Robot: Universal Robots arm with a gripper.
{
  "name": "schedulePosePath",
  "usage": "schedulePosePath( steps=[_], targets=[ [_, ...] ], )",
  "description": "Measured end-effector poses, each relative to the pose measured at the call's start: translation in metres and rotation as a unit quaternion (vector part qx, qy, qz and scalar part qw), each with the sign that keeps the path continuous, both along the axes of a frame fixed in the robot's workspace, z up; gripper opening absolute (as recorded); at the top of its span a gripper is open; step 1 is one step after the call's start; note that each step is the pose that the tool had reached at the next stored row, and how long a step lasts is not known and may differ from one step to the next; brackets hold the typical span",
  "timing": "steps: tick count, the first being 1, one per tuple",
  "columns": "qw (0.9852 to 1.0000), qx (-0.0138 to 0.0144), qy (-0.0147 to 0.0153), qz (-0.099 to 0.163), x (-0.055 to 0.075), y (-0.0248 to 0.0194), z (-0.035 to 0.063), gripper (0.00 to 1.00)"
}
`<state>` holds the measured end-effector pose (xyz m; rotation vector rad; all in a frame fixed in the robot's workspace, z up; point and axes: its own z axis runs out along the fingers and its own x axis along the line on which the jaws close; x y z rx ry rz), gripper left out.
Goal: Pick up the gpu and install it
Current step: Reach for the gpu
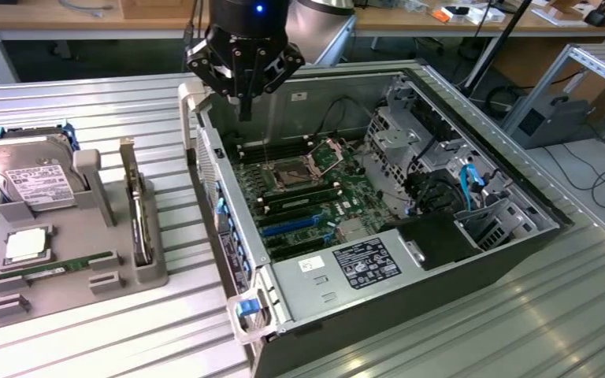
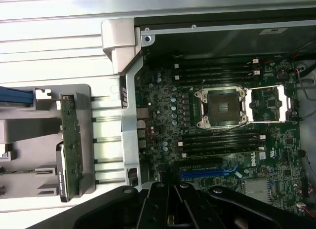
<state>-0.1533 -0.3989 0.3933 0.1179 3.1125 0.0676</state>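
Note:
The gpu [image 1: 136, 213] is a thin card standing on its long edge in a slot of the grey holder [image 1: 124, 279], to the exterior view's left of the open computer case [image 1: 408, 260]. In the wrist view the gpu [image 2: 70, 150] shows an olive-green face. My gripper [image 1: 245, 110] hangs above the case's wall nearest the holder, at its far end, fingers pointing down, shut and holding nothing. It is apart from the gpu, above and further back. In the wrist view my gripper [image 2: 172, 214] sits over the motherboard [image 2: 222, 115] near the blue slot [image 2: 207, 172].
The grey holder also carries a hard drive [image 1: 35, 179], a square chip [image 1: 26, 246] and a RAM stick [image 1: 56, 269]. Inside the case are the open CPU socket [image 1: 287, 175], drive cages [image 1: 408, 134] and cables [image 1: 469, 185]. The ribbed metal table [image 1: 92, 102] surrounds everything.

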Motion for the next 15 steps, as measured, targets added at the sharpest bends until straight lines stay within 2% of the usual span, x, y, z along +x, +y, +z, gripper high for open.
schedulePosePath(
  steps=[15],
  targets=[
    [1.0000, 0.0000, 0.0000, 0.000, -0.0040, 0.0000, 0.0000, 0.11]
  ],
)
